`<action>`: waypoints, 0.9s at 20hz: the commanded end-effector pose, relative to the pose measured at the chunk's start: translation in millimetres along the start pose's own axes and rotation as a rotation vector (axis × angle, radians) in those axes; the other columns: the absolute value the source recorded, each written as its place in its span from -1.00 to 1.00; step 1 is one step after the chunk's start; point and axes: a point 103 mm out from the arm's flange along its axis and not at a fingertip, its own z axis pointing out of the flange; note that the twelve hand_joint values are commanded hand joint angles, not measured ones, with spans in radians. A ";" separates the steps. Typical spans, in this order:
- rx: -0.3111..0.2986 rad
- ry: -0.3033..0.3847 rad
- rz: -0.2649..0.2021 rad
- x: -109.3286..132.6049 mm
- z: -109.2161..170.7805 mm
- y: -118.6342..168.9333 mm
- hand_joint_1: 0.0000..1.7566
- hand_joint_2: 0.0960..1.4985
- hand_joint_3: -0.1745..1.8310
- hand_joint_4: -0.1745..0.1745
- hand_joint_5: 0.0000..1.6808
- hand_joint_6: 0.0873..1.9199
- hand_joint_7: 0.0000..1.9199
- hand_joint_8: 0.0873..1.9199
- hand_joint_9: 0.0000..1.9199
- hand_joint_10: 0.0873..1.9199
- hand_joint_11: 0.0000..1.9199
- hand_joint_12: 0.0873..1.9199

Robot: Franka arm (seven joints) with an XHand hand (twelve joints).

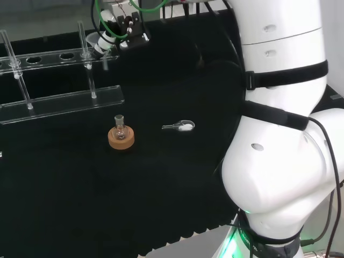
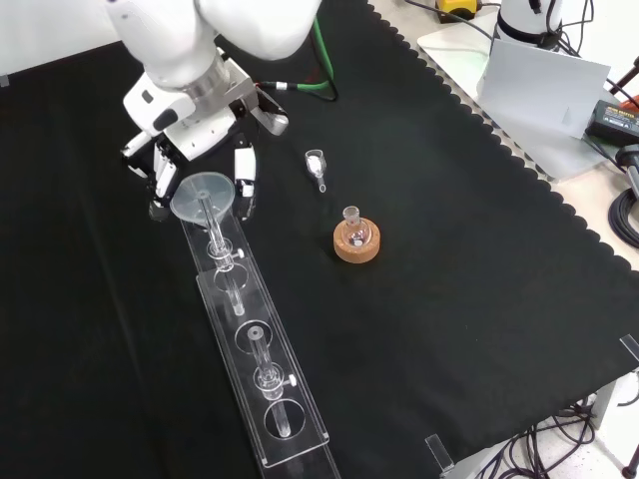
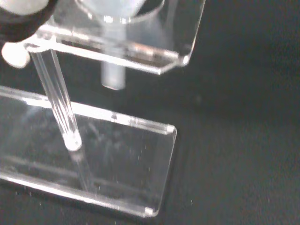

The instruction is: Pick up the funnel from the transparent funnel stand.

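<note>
In the front view, the tabletop (image 2: 469,299) shows its scalloped cloth edge at the upper right, with a wide stretch of bare black cloth between that edge and the ware; the transparent funnel stand (image 2: 255,374) runs as a long clear strip from the lower middle up and to the left, its long axis pointing toward the arm; to its right, well apart from it, you have a small flask (image 2: 351,226) upright in a cork ring (image 2: 357,245), and beyond that a small spoon (image 2: 316,165) with something white in its bowl lying flat on the cloth; at the far end of the stand the funnel (image 2: 203,196) sits in the last hole, mouth up, stem straight down through the upper shelf, long axis upright; the hand (image 2: 190,135) hangs just behind and over it, fingers (image 2: 245,172) pointing down, spread to either side of the funnel's rim and roughly straight; you cannot tell whether any of them touches the rim; the wrist view shows the funnel's stem poking below the shelf, clear of the base plate.
</note>
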 end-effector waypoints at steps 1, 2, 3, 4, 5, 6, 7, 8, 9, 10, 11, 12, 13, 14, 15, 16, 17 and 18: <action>-0.095 0.017 -0.034 -5.2 -27.3 -10.2 -0.02 -0.23 -0.54 0.06 -0.09 -0.68 0.17 -0.66 0.15 -0.76 -0.93 0.66; -0.107 0.022 -0.039 -7.9 -32.0 -12.4 -0.01 -0.27 -0.46 0.07 -0.10 -0.61 0.18 -0.66 0.16 -0.77 -0.92 0.66; -0.121 0.017 -0.049 -10.8 -36.6 -15.4 0.00 -0.32 -0.39 0.07 -0.11 -0.56 0.18 -0.66 0.17 -0.78 -0.92 0.66; -0.138 0.016 -0.054 -13.5 -41.5 -17.9 0.00 -0.35 -0.34 0.08 -0.12 -0.53 0.19 -0.66 0.17 -0.79 -0.92 0.66; -0.151 0.016 -0.056 -17.1 -46.0 -20.3 0.01 -0.36 -0.31 0.08 -0.11 -0.51 0.19 -0.66 0.17 -0.79 -0.92 0.66; -0.162 0.020 -0.063 -19.8 -49.7 -21.1 0.02 -0.37 -0.30 0.09 -0.11 -0.50 0.19 -0.66 0.18 -0.79 -0.92 0.66; -0.168 0.017 -0.062 -22.7 -53.8 -22.8 0.02 -0.38 -0.29 0.09 -0.11 -0.50 0.19 -0.66 0.18 -0.79 -0.92 0.66; -0.176 0.012 -0.062 -25.9 -58.2 -25.3 0.03 -0.38 -0.28 0.10 -0.10 -0.49 0.19 -0.66 0.18 -0.79 -0.91 0.66; -0.185 0.011 -0.061 -29.1 -62.6 -28.3 0.03 -0.38 -0.28 0.10 -0.10 -0.49 0.19 -0.66 0.18 -0.79 -0.91 0.66; -0.194 0.006 -0.062 -30.8 -68.9 -30.6 0.03 -0.38 -0.28 0.10 -0.09 -0.48 0.20 -0.65 0.18 -0.79 -0.91 0.66; -0.206 0.002 -0.065 -32.4 -75.2 -33.9 0.03 -0.39 -0.27 0.11 -0.08 -0.48 0.21 -0.65 0.19 -0.79 -0.91 0.66; -0.218 -0.001 -0.068 -34.0 -82.0 -38.2 0.04 -0.39 -0.27 0.12 -0.08 -0.48 0.21 -0.65 0.19 -0.79 -0.91 0.66; -0.231 0.008 -0.070 -34.7 -88.7 -41.9 0.04 -0.40 -0.26 0.12 -0.08 -0.47 0.22 -0.65 0.19 -0.79 -0.91 0.66; -0.241 0.015 -0.070 -36.9 -93.4 -46.9 0.04 -0.41 -0.24 0.12 -0.07 -0.46 0.22 -0.65 0.19 -0.79 -0.91 0.66; -0.247 0.020 -0.072 -38.0 -98.4 -51.5 0.04 -0.41 -0.24 0.12 -0.07 -0.46 0.22 -0.65 0.19 -0.79 -0.91 0.66; -0.253 0.023 -0.075 -40.4 -101.6 -57.5 0.04 -0.42 -0.23 0.12 -0.07 -0.46 0.22 -0.65 0.20 -0.79 -0.91 0.66; -0.250 0.020 -0.076 -41.4 -104.5 -62.3 0.05 -0.42 -0.23 0.12 -0.07 -0.46 0.22 -0.65 0.20 -0.79 -0.91 0.66; -0.255 0.018 -0.077 -42.5 -106.8 -67.4 0.05 -0.42 -0.23 0.12 -0.07 -0.45 0.22 -0.65 0.20 -0.79 -0.91 0.66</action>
